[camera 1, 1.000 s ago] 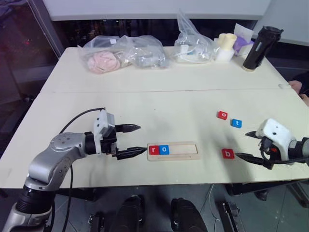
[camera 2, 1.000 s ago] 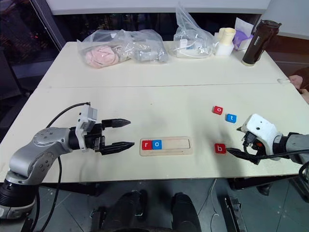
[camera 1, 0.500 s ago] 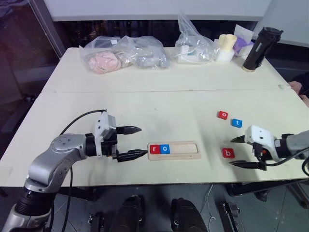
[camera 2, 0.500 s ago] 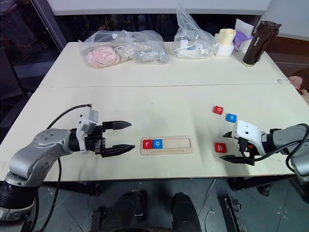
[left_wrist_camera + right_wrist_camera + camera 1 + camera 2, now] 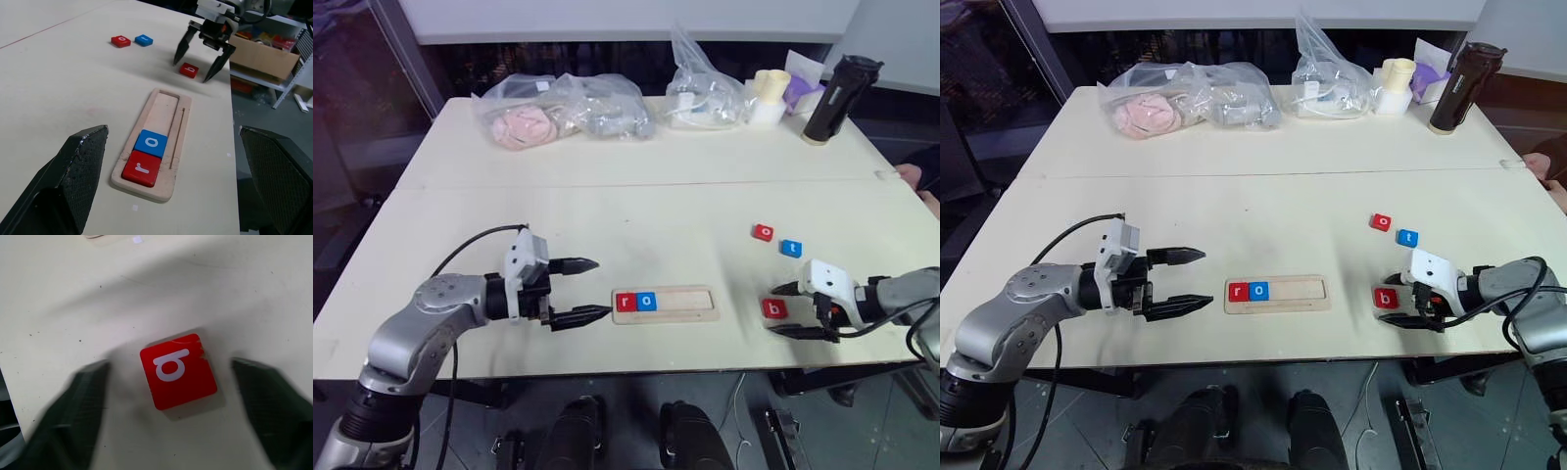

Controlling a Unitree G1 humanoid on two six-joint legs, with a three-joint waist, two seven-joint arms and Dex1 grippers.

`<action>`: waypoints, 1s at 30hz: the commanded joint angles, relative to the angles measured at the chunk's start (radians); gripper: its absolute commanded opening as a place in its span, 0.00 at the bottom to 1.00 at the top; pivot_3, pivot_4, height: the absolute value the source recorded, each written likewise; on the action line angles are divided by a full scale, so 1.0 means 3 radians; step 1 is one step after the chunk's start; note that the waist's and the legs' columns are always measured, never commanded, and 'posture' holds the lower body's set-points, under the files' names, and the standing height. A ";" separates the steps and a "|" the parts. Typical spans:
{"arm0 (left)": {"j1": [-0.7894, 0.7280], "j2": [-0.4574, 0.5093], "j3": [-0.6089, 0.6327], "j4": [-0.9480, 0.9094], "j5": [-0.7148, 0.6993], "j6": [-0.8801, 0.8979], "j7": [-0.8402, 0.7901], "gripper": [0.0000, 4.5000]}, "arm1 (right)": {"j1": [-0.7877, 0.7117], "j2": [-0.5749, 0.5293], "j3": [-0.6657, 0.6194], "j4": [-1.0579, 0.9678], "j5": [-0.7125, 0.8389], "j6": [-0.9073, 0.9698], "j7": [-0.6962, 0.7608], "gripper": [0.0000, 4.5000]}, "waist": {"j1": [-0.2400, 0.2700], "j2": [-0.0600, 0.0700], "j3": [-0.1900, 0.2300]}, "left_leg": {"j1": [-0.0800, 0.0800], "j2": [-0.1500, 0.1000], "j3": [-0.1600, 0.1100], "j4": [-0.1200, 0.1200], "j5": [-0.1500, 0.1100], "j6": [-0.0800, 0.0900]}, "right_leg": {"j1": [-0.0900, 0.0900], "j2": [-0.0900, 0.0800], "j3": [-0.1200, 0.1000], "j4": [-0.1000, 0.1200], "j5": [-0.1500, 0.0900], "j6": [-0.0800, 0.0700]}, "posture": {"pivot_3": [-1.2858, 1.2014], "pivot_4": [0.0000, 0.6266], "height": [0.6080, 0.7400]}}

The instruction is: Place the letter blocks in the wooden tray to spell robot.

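Pale wood tray (image 5: 666,305) lies flat on the cream surface (image 5: 636,211), near the front edge and roughly central. Its left end holds a red "r" block (image 5: 626,303) and, touching it, a blue "o" block (image 5: 647,302); the remaining length of the groove is bare wood.

Left pincer (image 5: 585,290) sits just beside the tray's left end, pointing toward it, fingers spread wide with nothing between them. From the left wrist view the two black fingertips (image 5: 78,166) frame the tray lengthwise, well apart from each other.

Red "b" block (image 5: 774,309) lies flat on the surface to the right of the tray, apart from it. Right pincer (image 5: 782,310) is low over this block, one finger on each side. In the right wrist view the block (image 5: 178,371) sits between the two fingers (image 5: 78,406) with bare surface showing on both sides, so the fingers are partly spread and not touching it.

Red "o" block (image 5: 764,232) and blue "t" block (image 5: 791,249) lie close together, farther back on the right, clear of both pincers.

At the far edge of the surface: clear plastic bags (image 5: 563,108) with soft contents and a black bottle (image 5: 830,98) upright at the right
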 commanded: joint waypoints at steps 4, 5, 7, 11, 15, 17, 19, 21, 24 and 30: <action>0.0009 0.0012 0.0071 -0.0090 -0.0044 -0.0044 0.0017 1.00 | -0.0140 0.0032 0.0029 0.0166 -0.0130 -0.0123 -0.0104 0.25 | 0.0000 0.0000 0.0000 | 0.0000 0.0000 0.0000 0.0004 -0.0003 -0.0004 | 0.0002 -0.0001 0.0000 0.0000 0.0002 -0.0003 | 0.52 0.24 0.88; 0.0011 0.0014 0.0073 -0.0087 -0.0044 -0.0047 0.0017 1.00 | -0.0211 0.0053 0.0046 0.0156 -0.0172 -0.0156 -0.0160 0.25 | -0.0003 0.0000 0.0000 | 0.0000 0.0000 0.0000 0.0005 -0.0003 -0.0004 | 0.0002 -0.0001 0.0000 0.0000 0.0002 -0.0003 | 0.52 0.24 0.88; 0.0019 0.0018 0.0077 -0.0084 -0.0044 -0.0053 0.0016 1.00 | -0.0328 0.0087 0.0069 0.0058 -0.0174 -0.0136 -0.0186 0.25 | -0.0007 0.0000 0.0000 | 0.0001 0.0000 0.0001 0.0004 -0.0004 -0.0005 | 0.0000 -0.0001 0.0000 0.0000 0.0005 -0.0006 | 0.52 0.24 0.88; 0.0048 0.0027 0.0063 -0.0069 -0.0021 -0.0088 -0.0015 1.00 | -0.0548 0.0199 0.0178 -0.0468 -0.0032 0.0128 -0.0090 0.25 | -0.0002 0.0002 0.0001 | 0.0000 0.0000 0.0001 0.0002 -0.0001 -0.0001 | -0.0004 -0.0001 0.0000 0.0001 0.0006 -0.0005 | 0.52 0.24 0.88; 0.0088 0.0047 0.0040 -0.0064 0.0017 -0.0150 -0.0073 1.00 | -0.0772 0.0496 0.0473 -0.1008 -0.0047 0.0408 -0.0144 0.25 | -0.0019 0.0002 0.0001 | 0.0000 0.0004 0.0001 -0.0004 0.0000 0.0000 | -0.0008 0.0002 -0.0001 0.0002 0.0008 -0.0002 | 0.52 0.24 0.88; 0.0114 0.0063 0.0043 -0.0064 0.0029 -0.0186 -0.0110 1.00 | -0.0849 0.0647 0.0598 -0.0983 -0.0164 0.0429 -0.0249 0.25 | 0.0006 0.0001 0.0001 | 0.0000 0.0005 -0.0002 -0.0004 -0.0001 0.0000 | -0.0007 0.0002 -0.0006 0.0002 0.0008 -0.0002 | 0.52 0.24 0.88; 0.0134 0.0080 0.0030 -0.0062 0.0053 -0.0220 -0.0142 1.00 | -0.0919 0.0745 0.0699 -0.0937 -0.0261 0.0431 -0.0317 0.25 | 0.0018 0.0001 0.0001 | -0.0002 0.0005 -0.0002 -0.0001 -0.0001 -0.0002 | -0.0006 -0.0001 -0.0009 0.0000 0.0008 -0.0002 | 0.52 0.24 0.88; 0.0157 0.0101 0.0019 -0.0074 0.0066 -0.0241 -0.0168 1.00 | -0.0997 0.0860 0.0804 -0.0907 -0.0292 0.0487 -0.0340 0.25 | 0.0010 0.0001 0.0002 | -0.0006 -0.0001 -0.0002 0.0003 -0.0005 -0.0006 | -0.0006 -0.0007 -0.0009 -0.0003 0.0008 -0.0003 | 0.52 0.24 0.88; 0.0159 0.0119 0.0019 -0.0076 0.0074 -0.0249 -0.0192 1.00 | -0.1081 0.0966 0.0915 -0.0844 -0.0335 0.0526 -0.0333 0.25 | -0.0002 0.0001 0.0002 | -0.0005 -0.0004 0.0003 0.0003 -0.0007 -0.0003 | -0.0006 -0.0015 -0.0009 -0.0004 0.0009 -0.0005 | 0.52 0.24 0.88; 0.0128 0.0115 0.0024 -0.0086 0.0084 -0.0231 -0.0187 1.00 | -0.1078 0.0941 0.1000 -0.0924 -0.0313 0.0626 -0.0182 0.25 | 0.0001 0.0001 0.0002 | -0.0005 -0.0003 0.0002 -0.0002 -0.0004 0.0001 | -0.0009 -0.0015 -0.0016 -0.0001 0.0009 -0.0005 | 0.52 0.24 0.88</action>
